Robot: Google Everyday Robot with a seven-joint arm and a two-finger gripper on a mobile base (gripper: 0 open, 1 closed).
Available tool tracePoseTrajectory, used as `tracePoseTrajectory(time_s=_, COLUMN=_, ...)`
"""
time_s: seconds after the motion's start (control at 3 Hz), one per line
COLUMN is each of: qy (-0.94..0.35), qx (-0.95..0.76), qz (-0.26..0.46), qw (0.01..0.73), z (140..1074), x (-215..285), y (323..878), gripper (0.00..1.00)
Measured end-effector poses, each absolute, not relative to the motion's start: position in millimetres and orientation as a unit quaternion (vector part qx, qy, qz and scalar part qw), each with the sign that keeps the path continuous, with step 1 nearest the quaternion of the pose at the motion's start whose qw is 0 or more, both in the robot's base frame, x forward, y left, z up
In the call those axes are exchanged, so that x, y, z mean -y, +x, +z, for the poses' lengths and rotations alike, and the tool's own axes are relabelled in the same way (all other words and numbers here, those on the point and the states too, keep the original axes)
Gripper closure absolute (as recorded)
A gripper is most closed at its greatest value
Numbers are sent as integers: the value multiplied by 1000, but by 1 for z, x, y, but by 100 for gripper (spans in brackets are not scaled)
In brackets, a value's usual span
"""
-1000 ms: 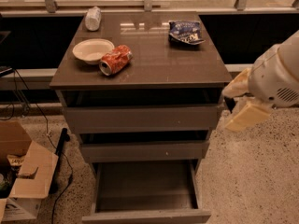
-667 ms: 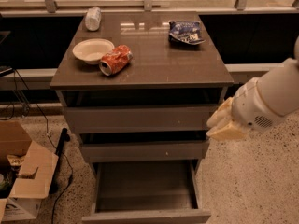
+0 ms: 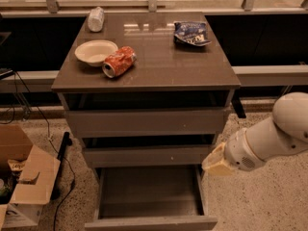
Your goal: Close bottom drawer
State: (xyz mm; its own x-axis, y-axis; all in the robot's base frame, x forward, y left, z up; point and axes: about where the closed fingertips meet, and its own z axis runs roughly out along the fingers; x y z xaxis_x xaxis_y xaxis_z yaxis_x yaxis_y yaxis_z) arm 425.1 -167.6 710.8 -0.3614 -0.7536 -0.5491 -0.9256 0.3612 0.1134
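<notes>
Bottom drawer pulled open; hand at its 2 o'clock, grip state unclear; glossy surface holds bowl, can.

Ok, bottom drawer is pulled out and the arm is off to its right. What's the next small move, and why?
Probably lower the pincer and bring it round in front of the bottom drawer, at its low front panel. The drawer stands wide open, and the pincer hangs off its right side, about level with the middle drawer front, so it cannot push from there.
</notes>
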Motion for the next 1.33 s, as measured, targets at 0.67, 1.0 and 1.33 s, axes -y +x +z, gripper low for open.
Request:
tracePoseTrajectory(time_s=0.67, qy=-520, qx=-801, qz=222, qw=197, z=692, x=165, y=424, gripper=100)
tracePoseTrajectory(time_s=1.0, qy=-513, qx=-808, qz=219, qw=191, z=663, x=163, y=418, gripper=100)
tracePoseTrajectory(time_s=1.33, qy=-494, qx=-816, qz=231, qw=194, z=621, x=167, y=411, gripper=100)
